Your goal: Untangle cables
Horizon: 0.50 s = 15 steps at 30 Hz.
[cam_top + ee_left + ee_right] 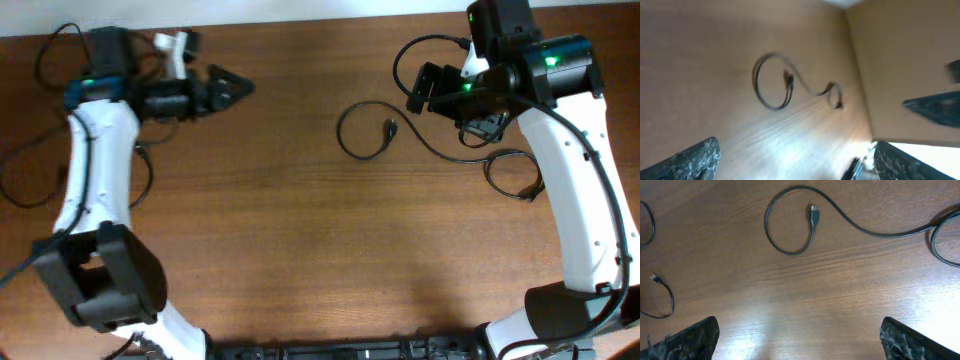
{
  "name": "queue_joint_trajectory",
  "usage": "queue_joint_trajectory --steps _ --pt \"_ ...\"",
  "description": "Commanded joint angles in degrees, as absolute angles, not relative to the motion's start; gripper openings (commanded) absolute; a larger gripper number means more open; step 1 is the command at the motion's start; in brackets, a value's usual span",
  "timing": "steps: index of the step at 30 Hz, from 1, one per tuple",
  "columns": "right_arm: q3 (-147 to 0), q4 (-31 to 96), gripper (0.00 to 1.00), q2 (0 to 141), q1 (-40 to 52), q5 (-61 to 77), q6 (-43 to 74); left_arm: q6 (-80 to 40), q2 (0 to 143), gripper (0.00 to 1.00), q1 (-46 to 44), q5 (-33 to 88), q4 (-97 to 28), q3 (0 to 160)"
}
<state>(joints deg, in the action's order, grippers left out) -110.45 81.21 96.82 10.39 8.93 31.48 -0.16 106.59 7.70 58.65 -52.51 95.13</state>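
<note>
One thin black cable lies in a loop at the table's middle, its plug inside the loop. Its tail runs right under my right arm to a second small loop. The right wrist view shows the same loop and plug. It also appears, blurred, in the left wrist view as a loop. Another cable curls beside my left arm, with its plug end at the left of the right wrist view. My left gripper and right gripper are both open, above bare wood, holding nothing.
Thin black cable lies at the far left corner. A pale wall edge fills the right side of the left wrist view. Both arm bases stand at the near edge.
</note>
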Motion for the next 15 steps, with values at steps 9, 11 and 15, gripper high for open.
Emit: queue_joint_trajectory --steps 9,11,15 --pt "-110.5 81.2 0.99 96.9 10.5 8.2 31.5 -4.7 105.2 0.99 -6.9 22.8 -60.6 95.6" --pt "-110.5 81.2 0.99 96.9 10.5 8.2 31.5 -4.7 105.2 0.99 -8.4 22.7 -62.6 95.6" --pt "-110.5 81.2 0.99 96.9 10.5 8.2 31.5 -4.7 105.2 0.99 -11.6 22.7 -62.3 93.9"
